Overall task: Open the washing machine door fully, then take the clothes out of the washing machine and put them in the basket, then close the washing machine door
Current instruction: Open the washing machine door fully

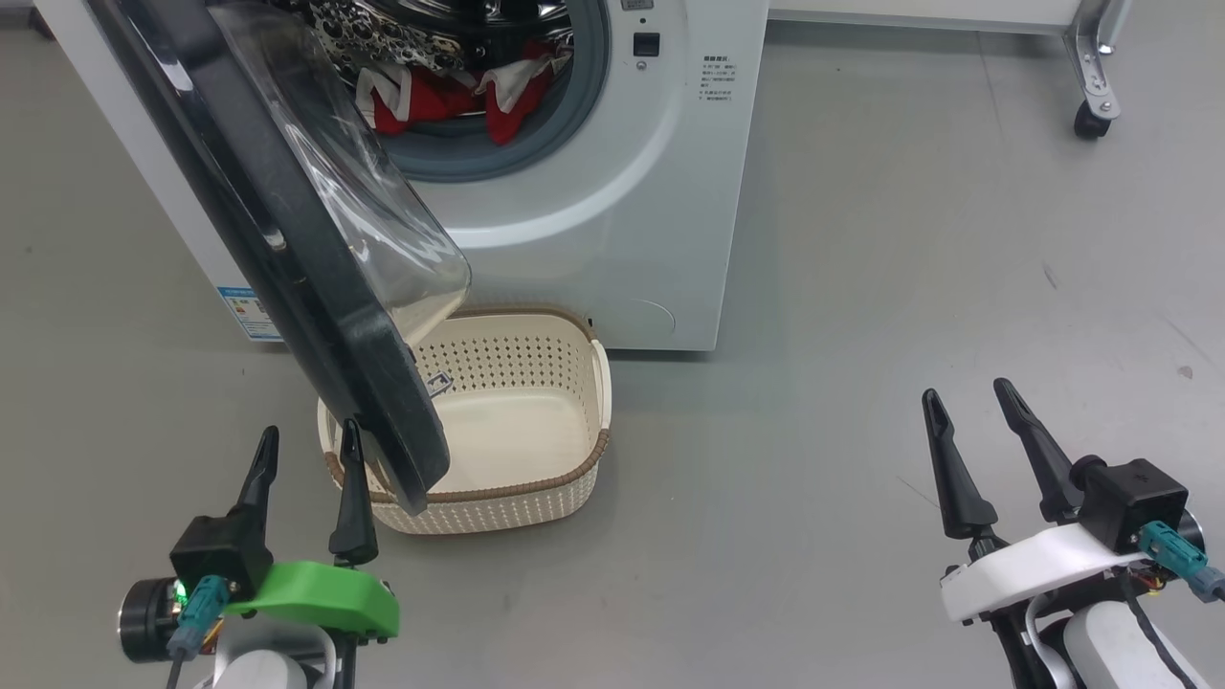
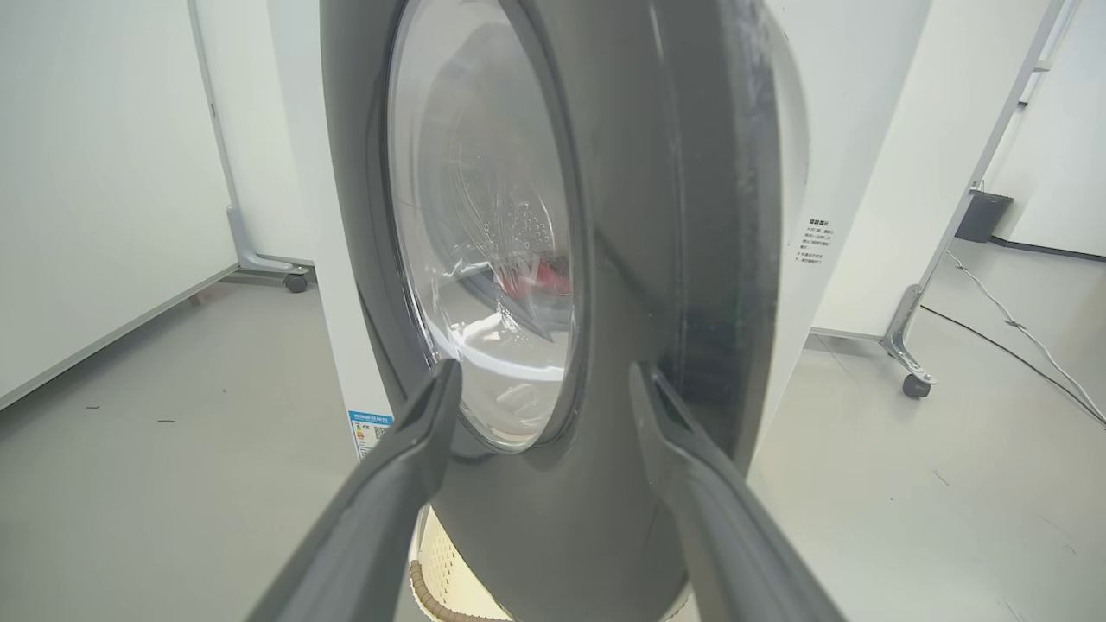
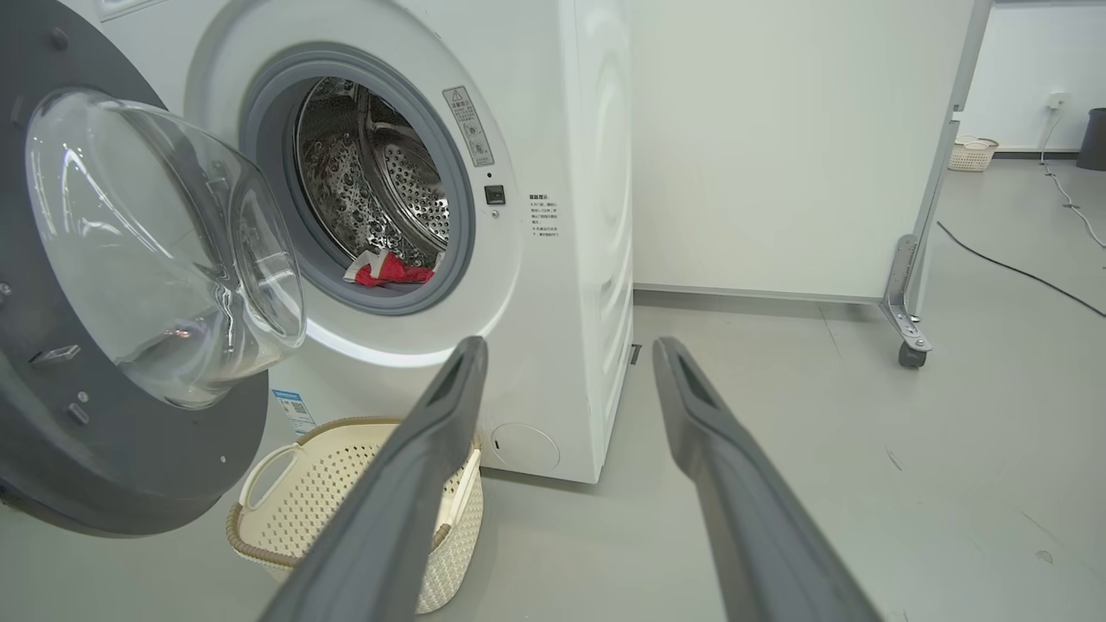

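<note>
The white washing machine (image 1: 612,220) stands at the top of the head view. Its door (image 1: 287,249), black-rimmed with a clear glass bowl, is swung out toward me, partly open. Red and white clothes (image 1: 450,96) lie at the drum's mouth and show small in the right wrist view as clothes (image 3: 389,269). The cream basket (image 1: 565,478) sits on the floor in front of the washer, half under the door. My left gripper (image 1: 308,440) is open, its fingers close to the door's (image 2: 639,259) lower edge. My right gripper (image 1: 968,394) is open over bare floor, right of the basket (image 3: 285,510).
Grey floor spreads to the right of the washer. A wheeled stand leg with a caster (image 1: 1091,120) is at the far right, seen as a caster (image 3: 907,352) in the right wrist view. A cable (image 3: 1020,272) lies on the floor, with a second small basket (image 3: 972,154) far behind.
</note>
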